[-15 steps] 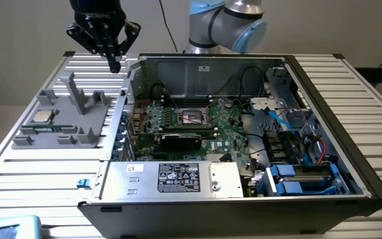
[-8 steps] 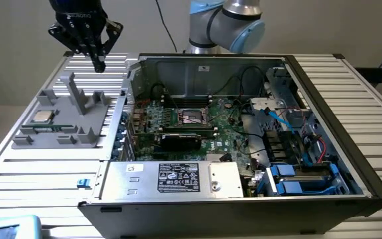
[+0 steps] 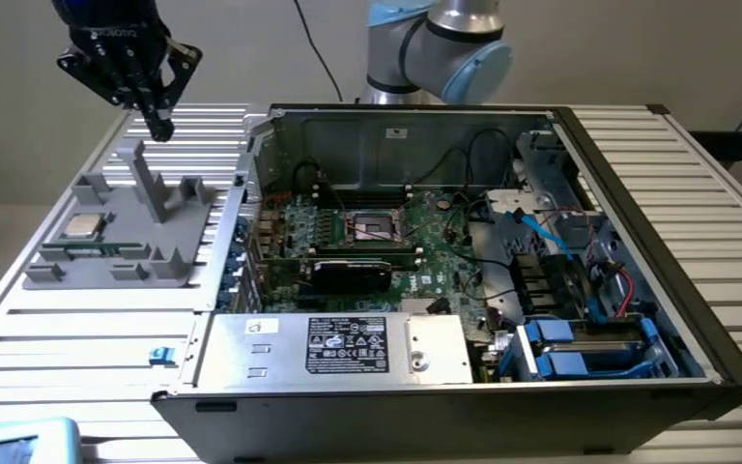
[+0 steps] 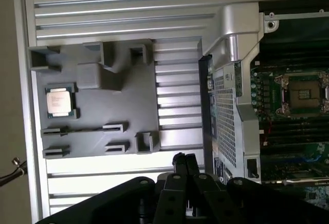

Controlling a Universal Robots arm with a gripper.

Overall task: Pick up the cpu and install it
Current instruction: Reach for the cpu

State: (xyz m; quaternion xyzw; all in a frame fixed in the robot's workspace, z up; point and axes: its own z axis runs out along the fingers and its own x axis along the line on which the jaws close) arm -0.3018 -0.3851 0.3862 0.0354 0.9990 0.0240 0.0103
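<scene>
Cannot trace arm [image 3: 439,43] beyond exterior view's upper edge. Noted gripper [image 3: 161,130] pointing down, closed tight, empty, near grey fixture [image 3: 171,232], well apart from cpu [image 3: 84,225] seated there.

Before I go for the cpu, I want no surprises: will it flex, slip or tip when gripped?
Probably stiff and light: the cpu is a small flat square with a metal top. That top looks smooth and shiny, so it may slip; the edges look thin. It lies flat on the grey holder, so rolling or tipping seems unlikely.
</scene>
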